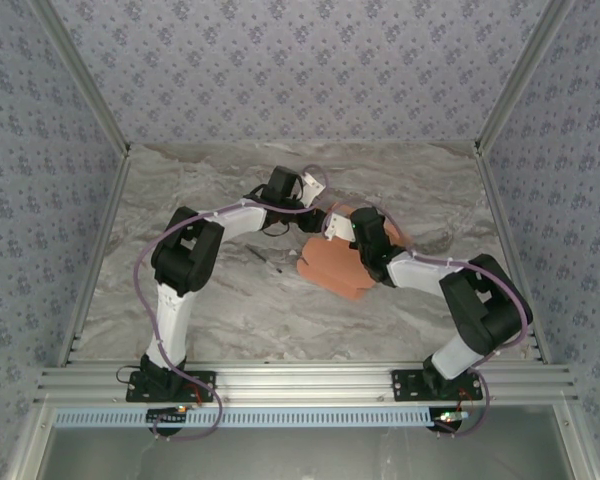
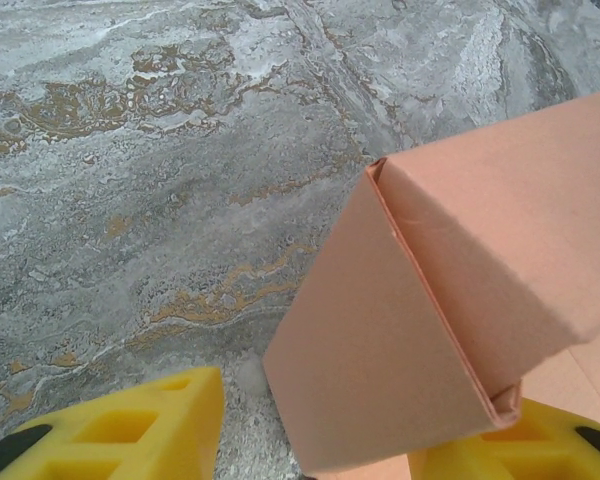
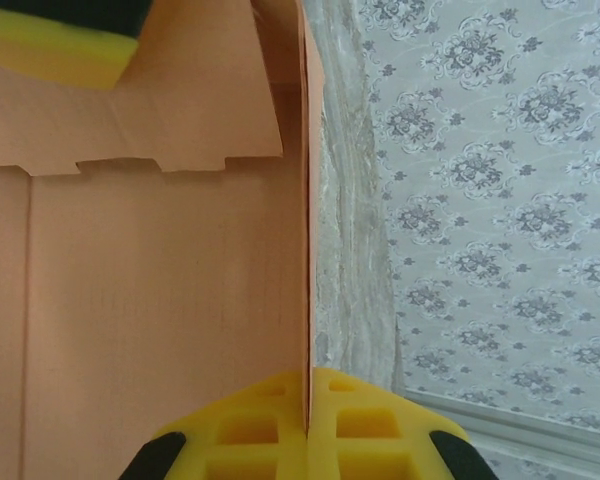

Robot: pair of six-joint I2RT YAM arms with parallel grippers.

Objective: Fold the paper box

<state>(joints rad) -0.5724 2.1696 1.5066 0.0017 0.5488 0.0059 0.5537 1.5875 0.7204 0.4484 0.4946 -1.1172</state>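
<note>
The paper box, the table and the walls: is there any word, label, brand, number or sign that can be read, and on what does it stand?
No text can be read.
The paper box: plain orange cardboard, no print.
The table: only marble veins.
The walls: only a flower pattern.
The small board below the left arm's base: too small to tell.
</note>
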